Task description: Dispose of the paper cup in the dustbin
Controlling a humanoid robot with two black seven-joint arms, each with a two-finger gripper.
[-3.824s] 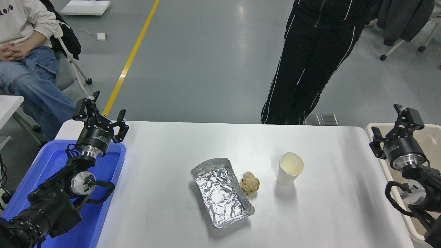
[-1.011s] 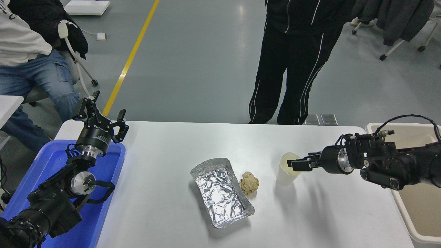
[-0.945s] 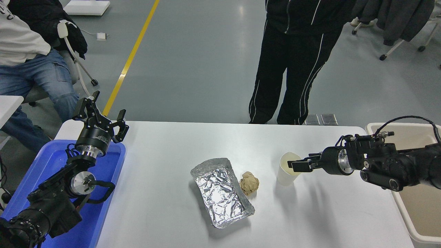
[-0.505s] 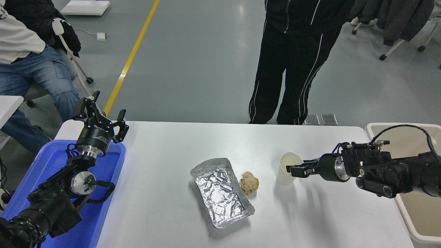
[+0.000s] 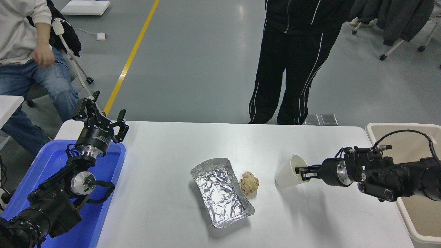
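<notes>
Right of the desk's middle, the small cream-white tapered paper cup (image 5: pixel 288 172) leans with its mouth tipped toward the right gripper (image 5: pixel 301 171), its base apparently just off or barely on the white desk (image 5: pixel 172 144). The gripper's thin fingers are nearly closed and pinch the cup's rim on the near-right side, one finger seemingly inside the mouth and one outside; the exact contact is too small to make out.

You hold thin paper by one edge, so keep the squeeze light and steady: too hard and the rim folds, too soft and the cup may swing out. Lift it clear of the desk before you travel, then carry it rightward in a smooth line. The large beige rectangular plastic dustbin (image 5: pixel 375 128) stands off the desk's right edge, partly behind your own right arm, so draw the arm back along its length instead of sweeping. Release only once the cup is fully over the opening, past the thick rim.

Just left of the cup lies a crumpled brown paper ball (image 5: pixel 249 183), and beside that a crinkled silver foil tray (image 5: pixel 220 193); both are away from your path. The left gripper (image 5: pixel 100 115) is parked, fingers spread and empty, over the blue plastic tub (image 5: pixel 51 162). A person in black trousers (image 5: pixel 293 62) stands beyond the far edge, and a seated person in jeans (image 5: pixel 27 69) is at far left.
</notes>
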